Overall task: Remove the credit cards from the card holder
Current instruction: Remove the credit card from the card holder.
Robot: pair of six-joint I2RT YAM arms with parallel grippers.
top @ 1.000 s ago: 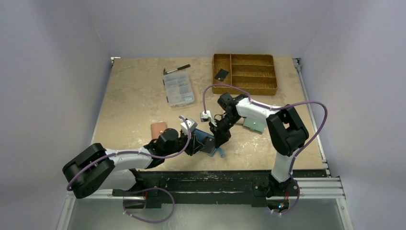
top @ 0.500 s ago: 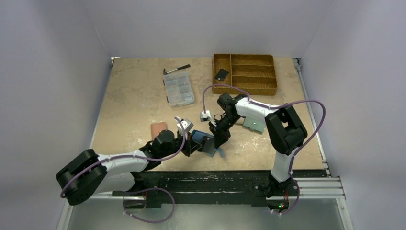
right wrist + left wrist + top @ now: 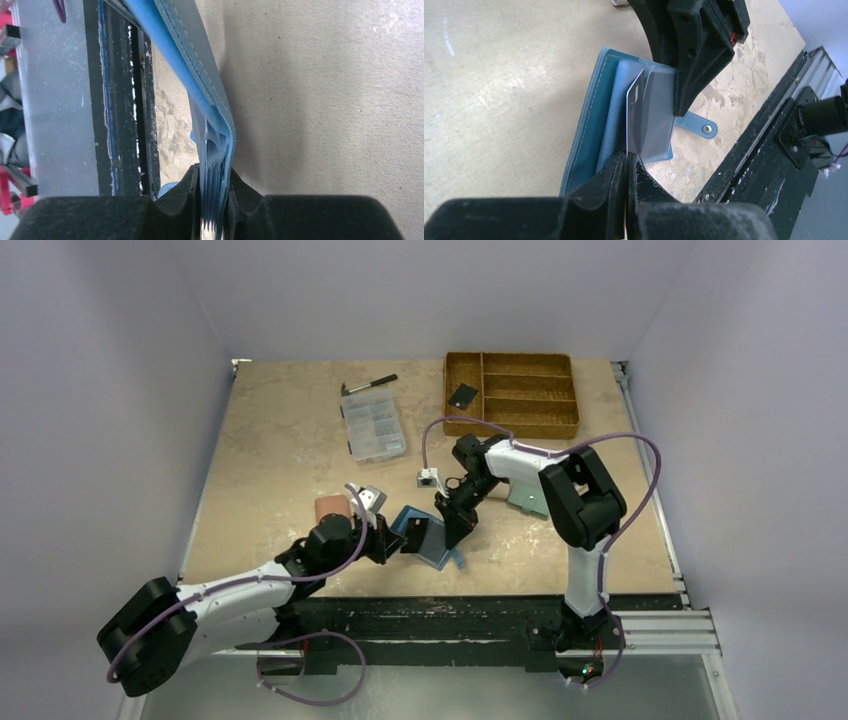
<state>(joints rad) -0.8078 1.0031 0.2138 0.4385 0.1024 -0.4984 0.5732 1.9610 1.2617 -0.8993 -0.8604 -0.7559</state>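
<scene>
Top external: card holder (image 3: 428,545) lies open at the table's (image 3: 280,440) six o'clock, left gripper (image 3: 394,543) at its nine, right gripper (image 3: 451,536) at its three. Black card (image 3: 463,395) sits in the tray (image 3: 512,430) at one o'clock.
Left wrist: left gripper pinched tight on the greyish card (image 3: 638,117), which stands partly out of its sleeve; snap tab (image 3: 707,129) at three o'clock.
Right wrist: right gripper clamped on the card holder's sleeve stack, cover leaning off toward eleven o'clock.

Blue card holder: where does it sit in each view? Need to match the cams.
Top external: card holder low centre.
Left wrist: card holder centre frame, opened, a credit card sticking out.
Right wrist: card holder upper centre, edge-on, pinched in the right tool.
Shared landmark: black front rail.
</scene>
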